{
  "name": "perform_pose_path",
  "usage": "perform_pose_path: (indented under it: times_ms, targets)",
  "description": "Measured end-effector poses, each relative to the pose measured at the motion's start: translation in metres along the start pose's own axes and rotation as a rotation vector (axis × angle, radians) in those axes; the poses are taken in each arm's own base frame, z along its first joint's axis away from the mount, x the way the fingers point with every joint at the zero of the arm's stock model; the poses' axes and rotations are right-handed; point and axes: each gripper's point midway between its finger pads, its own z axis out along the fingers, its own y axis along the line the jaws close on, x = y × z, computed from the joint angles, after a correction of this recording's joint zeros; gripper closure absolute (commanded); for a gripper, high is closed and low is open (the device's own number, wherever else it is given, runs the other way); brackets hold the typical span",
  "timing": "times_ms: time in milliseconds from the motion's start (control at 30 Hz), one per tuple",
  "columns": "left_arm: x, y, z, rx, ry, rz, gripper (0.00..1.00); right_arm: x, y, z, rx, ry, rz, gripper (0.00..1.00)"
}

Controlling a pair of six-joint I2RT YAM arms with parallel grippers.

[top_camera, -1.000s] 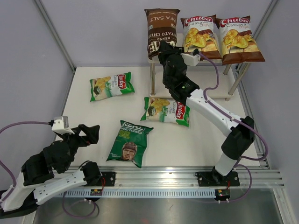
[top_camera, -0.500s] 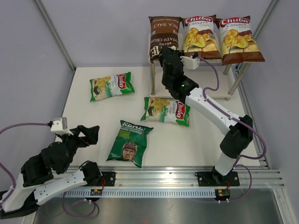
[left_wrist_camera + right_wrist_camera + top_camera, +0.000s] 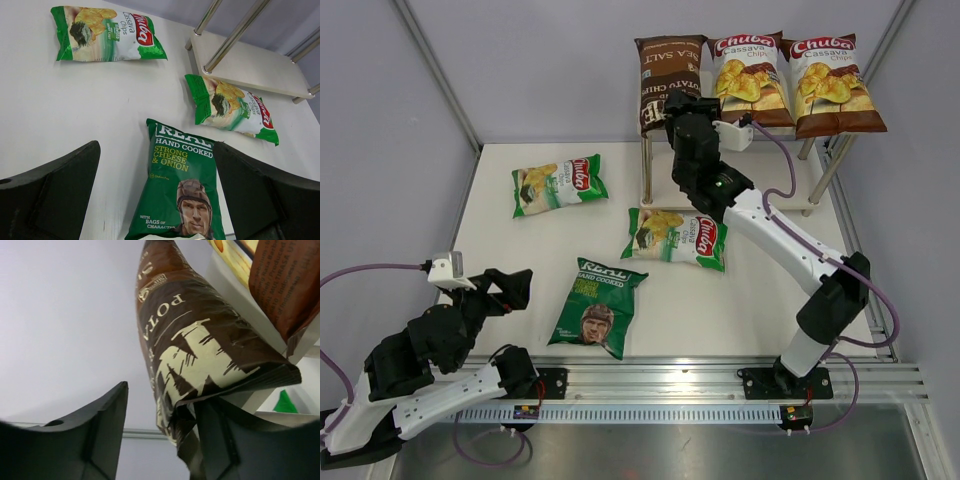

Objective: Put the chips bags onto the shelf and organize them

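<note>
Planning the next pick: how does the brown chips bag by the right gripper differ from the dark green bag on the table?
The brown bag is on top of the shelf; the dark green bag lies flat on the table. Seen from above, the brown bag's lettering is upside down, the green bag's upright. The right gripper stands open around the brown bag's lower edge; nothing touches the green bag. Both show their printed fronts.

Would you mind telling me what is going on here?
Two arms are stocking a shelf with chips bags. The right gripper is up at the Kettle bag on the top board, jaws apart, beside two brown Chuba bags. The REAL bag and two green Chuba bags lie on the table. The left gripper hovers open near the REAL bag.
</note>
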Motion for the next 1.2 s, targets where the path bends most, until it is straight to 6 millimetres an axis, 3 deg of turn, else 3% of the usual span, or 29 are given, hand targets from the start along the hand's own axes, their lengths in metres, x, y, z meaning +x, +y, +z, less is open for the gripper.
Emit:
perform_pose_path:
  times_ms: [33, 67, 233, 433, 767, 833, 1000, 1100, 1200]
  targets:
    - [0.000, 0.000, 0.000, 0.000, 0.000, 0.000, 0.01, -0.003, 0.004, -0.002, -0.005, 0.000, 0.010, 0.28]
    - [0.000, 0.000, 0.000, 0.000, 0.000, 0.001, 0.01, -0.006, 0.008, -0.004, -0.011, 0.000, 0.023, 0.28]
    - [0.000, 0.000, 0.000, 0.000, 0.000, 0.000, 0.01, -0.020, 0.022, -0.014, -0.029, -0.002, 0.069, 0.36]
    - [-0.001, 0.001, -0.001, 0.002, -0.003, -0.006, 0.01, -0.029, 0.010, -0.023, -0.012, 0.002, 0.081, 0.47]
    - [-0.001, 0.001, -0.001, 0.002, -0.004, -0.010, 0.01, -0.022, 0.004, -0.022, -0.004, 0.024, 0.112, 0.48]
    - [-0.001, 0.001, -0.001, 0.002, -0.005, -0.012, 0.01, -0.021, 0.003, -0.021, -0.001, 0.026, 0.124, 0.38]
    - [-0.002, 0.002, -0.002, 0.005, -0.011, -0.021, 0.01, -0.017, -0.004, -0.021, 0.024, 0.035, 0.137, 0.31]
    - [-0.002, 0.002, -0.002, 0.005, -0.011, -0.022, 0.01, -0.015, -0.004, -0.022, 0.027, 0.048, 0.153, 0.01]
    - [-0.002, 0.002, -0.002, 0.005, -0.011, -0.022, 0.01, -0.013, -0.007, -0.023, 0.031, 0.063, 0.144, 0.01]
